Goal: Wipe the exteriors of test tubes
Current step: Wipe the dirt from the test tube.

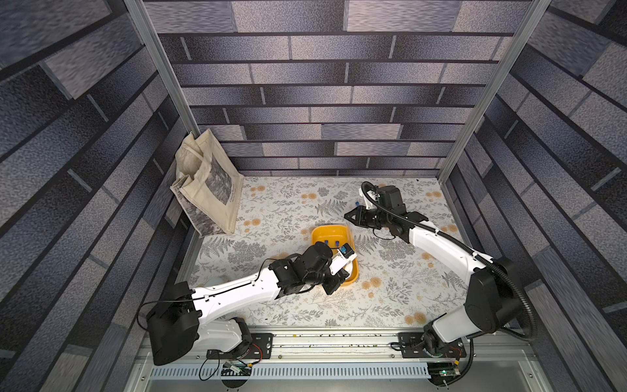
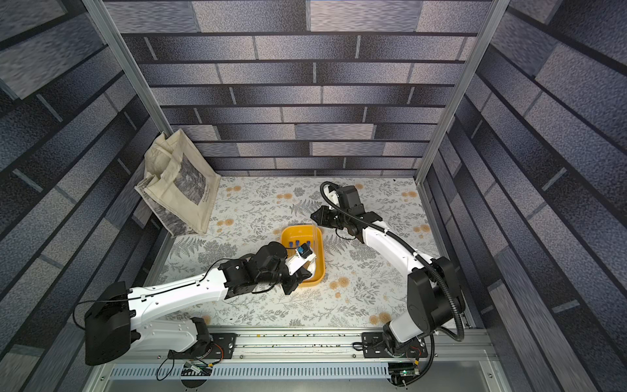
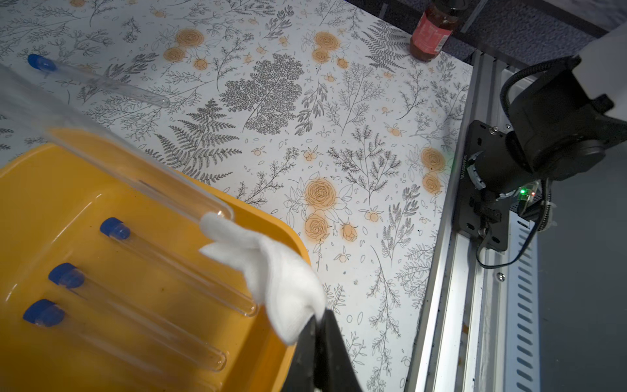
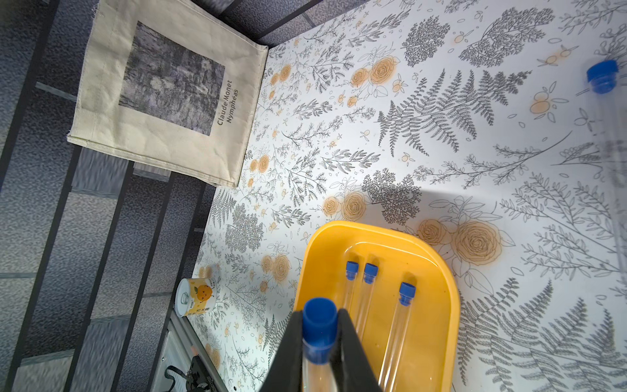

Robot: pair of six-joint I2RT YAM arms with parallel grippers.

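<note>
Tray (image 3: 51, 190), three tubes (image 3: 183, 269), fourth (image 3: 101, 81) outside, right end effector (image 4: 319, 315) clamping fifth (image 4: 317, 339), left end effector (image 3: 319, 322) clamping cloth (image 3: 271, 271)

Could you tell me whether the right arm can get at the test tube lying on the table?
Probably not yet: the right gripper is shut on the held tube, though the loose tube lies unobstructed nearby.

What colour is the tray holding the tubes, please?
Yellow tray, clearest in the right wrist view.
</note>
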